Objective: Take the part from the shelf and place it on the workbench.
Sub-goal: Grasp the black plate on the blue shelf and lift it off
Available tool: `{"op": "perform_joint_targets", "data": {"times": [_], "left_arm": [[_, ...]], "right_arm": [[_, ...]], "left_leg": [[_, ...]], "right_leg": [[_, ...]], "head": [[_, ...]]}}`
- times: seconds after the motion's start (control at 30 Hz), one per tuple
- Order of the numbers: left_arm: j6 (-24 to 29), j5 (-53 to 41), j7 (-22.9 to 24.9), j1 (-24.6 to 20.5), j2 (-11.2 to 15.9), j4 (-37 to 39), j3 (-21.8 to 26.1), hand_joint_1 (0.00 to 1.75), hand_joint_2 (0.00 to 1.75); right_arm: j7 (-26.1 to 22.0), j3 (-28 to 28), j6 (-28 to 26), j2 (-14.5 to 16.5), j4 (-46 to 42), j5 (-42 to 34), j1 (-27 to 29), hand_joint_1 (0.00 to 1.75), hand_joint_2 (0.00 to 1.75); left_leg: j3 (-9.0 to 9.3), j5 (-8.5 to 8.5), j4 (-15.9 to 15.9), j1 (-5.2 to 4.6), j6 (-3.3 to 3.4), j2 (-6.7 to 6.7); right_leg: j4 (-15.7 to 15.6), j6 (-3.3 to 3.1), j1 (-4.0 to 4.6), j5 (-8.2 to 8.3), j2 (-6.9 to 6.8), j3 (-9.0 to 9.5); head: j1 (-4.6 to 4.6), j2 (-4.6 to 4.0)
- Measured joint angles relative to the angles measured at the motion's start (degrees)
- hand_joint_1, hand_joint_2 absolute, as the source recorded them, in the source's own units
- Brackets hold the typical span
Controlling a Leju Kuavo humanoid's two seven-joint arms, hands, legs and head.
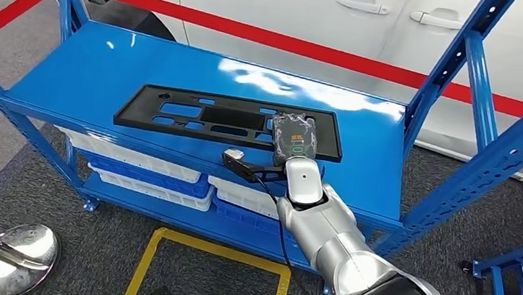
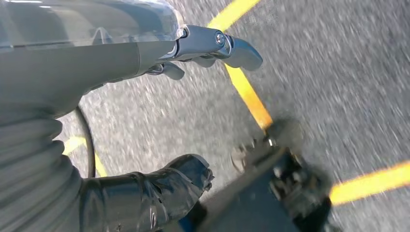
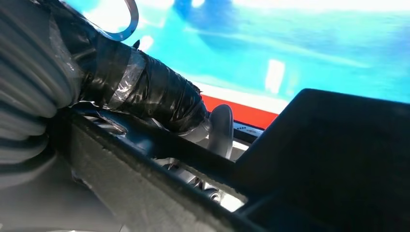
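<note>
From the head: held up above the blue shelf (image 1: 102, 71), the black part (image 1: 195, 115), right hand (image 1: 294, 138) gripping its near right end.

Left wrist: left hand (image 2: 193, 53) hanging over grey floor (image 2: 338, 72), fingers apart, holding nothing.

Right wrist: gripping the part's edge, thumb (image 3: 159, 96) on top.

The head view is bright and sharp. White glare shines on the blue shelf (image 1: 177, 77) top. Both wrist views are blurry.
</note>
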Motion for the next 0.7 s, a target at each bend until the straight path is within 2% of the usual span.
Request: {"op": "perform_joint_targets", "data": {"times": [0.07, 0.1, 0.17, 0.2, 0.23, 0.27, 0.3, 0.37, 0.4, 0.43, 0.53, 0.57, 0.6, 0.7], "left_arm": [[0.0, 0.0, 0.0, 0.0, 0.0, 0.0, 0.0, 0.00, 1.75], [-0.1, 0.0, 0.0, 0.1, 0.1, 0.0, 0.0, 0.00, 1.75], [-0.1, 0.1, 0.0, 0.1, 0.1, 0.0, 0.0, 0.00, 1.75], [-0.2, 0.1, 0.1, 0.2, 0.2, 0.0, 0.1, 0.00, 1.75], [-0.2, 0.2, 0.3, 0.2, 0.2, 0.0, 0.1, 0.00, 1.75], [-0.3, 0.2, 0.4, 0.3, 0.2, 0.0, 0.2, 0.00, 1.75], [-0.3, 0.2, 0.5, 0.3, 0.2, 0.0, 0.2, 0.00, 1.75], [-0.2, 0.3, 0.7, 0.2, 0.3, 0.0, 0.4, 0.00, 1.75], [-0.2, 0.3, 0.7, 0.2, 0.3, 0.0, 0.4, 0.00, 1.75], [-0.2, 0.3, 0.7, 0.2, 0.3, 0.0, 0.5, 0.00, 1.75], [-0.2, 0.4, 0.8, 0.3, 0.3, 0.0, 0.7, 0.00, 1.75], [-0.2, 0.4, 0.9, 0.4, 0.3, 0.0, 0.8, 0.00, 1.75], [-0.2, 0.4, 0.9, 0.3, 0.3, 0.0, 0.8, 0.00, 1.75], [-0.2, 0.4, 0.9, 0.3, 0.3, 0.0, 0.9, 0.00, 1.75]], "right_arm": [[0.0, 0.0, 0.0, 0.0, 0.0, -0.1, 0.0, 1.75, 1.75], [0.0, 0.0, 0.0, 0.0, 0.0, -0.1, -0.1, 1.75, 1.75], [0.0, 0.0, 0.0, 0.0, 0.0, -0.3, 0.0, 1.75, 1.75], [0.0, 0.0, 0.0, 0.0, 0.0, -0.4, 0.1, 1.75, 1.75], [0.0, 0.0, 0.0, 0.0, 0.1, -0.4, 0.2, 1.75, 1.75], [0.0, 0.0, 0.0, 0.0, 0.1, -0.5, 0.3, 1.75, 1.75], [0.0, 0.0, 0.0, 0.0, 0.1, -0.6, 0.4, 1.75, 1.75], [0.0, 0.0, 0.0, 0.0, 0.1, -0.7, 0.5, 1.75, 1.75], [0.0, 0.0, 0.0, 0.0, 0.1, -0.8, 0.4, 1.75, 1.75], [0.0, 0.0, 0.0, 0.0, 0.1, -0.9, 0.4, 1.75, 1.75], [0.0, 0.0, 0.0, 0.0, 0.1, -1.0, 0.5, 1.75, 1.75], [0.0, 0.0, 0.0, 0.0, 0.1, -1.0, 0.5, 1.75, 1.75], [0.0, 0.0, 0.0, 0.0, 0.1, -1.0, 0.4, 1.75, 1.75], [0.0, 0.0, 0.0, -0.1, 0.1, -1.0, 0.6, 1.75, 1.75]], "left_leg": [[-0.57, -0.92, 0.9, 0.03, -0.63, -0.02], [-1.45, -2.43, 3.0, 0.08, -0.91, -0.04], [-4.34, -6.67, 10.2, 0.34, -1.46, -0.03], [-5.67, -8.20, 13.8, 0.45, -1.70, -0.03], [-6.26, -8.76, 15.8, 0.57, -1.90, -0.02], [-5.68, -8.18, 15.4, 0.70, -2.03, -0.02], [-3.97, -6.70, 12.7, 0.83, -2.12, 0.00], [0.58, -3.81, 4.6, 0.91, -2.04, -0.02], [2.00, -3.09, 1.9, 0.83, -1.78, -0.08], [2.60, -2.90, 0.6, 0.71, -1.45, -0.16], [2.31, -2.33, 0.2, 0.71, -0.17, -0.22], [2.23, -2.00, 0.0, 0.80, 0.32, -0.15], [2.11, -1.67, -0.3, 0.90, 0.78, -0.08], [1.28, -1.06, -0.3, 0.75, 1.39, -0.02]], "right_leg": [[-0.7, -0.56, -0.40, 0.84, -0.11, -0.07], [-1.1, -0.84, -0.63, 1.26, -0.19, -0.18], [-1.1, -1.16, -0.69, 1.73, -0.29, -0.67], [-1.0, -1.14, -0.68, 1.86, -0.31, -0.93], [-0.9, -1.08, -0.68, 1.96, -0.32, -1.18], [-0.7, -1.03, -0.69, 2.02, -0.31, -1.40], [-0.5, -0.95, -0.73, 2.05, -0.30, -1.56], [0.0, -0.58, -0.68, 2.02, -0.27, -1.88], [0.2, -0.28, -0.60, 2.06, -0.24, -2.07], [0.4, 0.07, -0.51, 2.16, -0.21, -2.26], [0.4, 1.07, -0.45, 2.44, -0.12, -2.57], [1.1, 1.33, -0.48, 1.70, -0.08, -2.95], [2.9, 1.54, -0.50, 0.27, -0.01, -3.76], [13.8, 1.93, -0.56, -5.75, 0.08, -8.22]], "head": [[-0.07, 0.00], [-0.13, 0.00], [-0.23, 0.00], [-0.23, 0.00], [-0.23, 0.00], [-0.23, 0.00], [-0.23, 0.00], [-0.23, 0.00], [-0.22, 0.00], [-0.20, 0.00], [-0.17, 0.00], [-0.15, 0.00], [-0.14, 0.00], [-0.13, 0.00]]}}
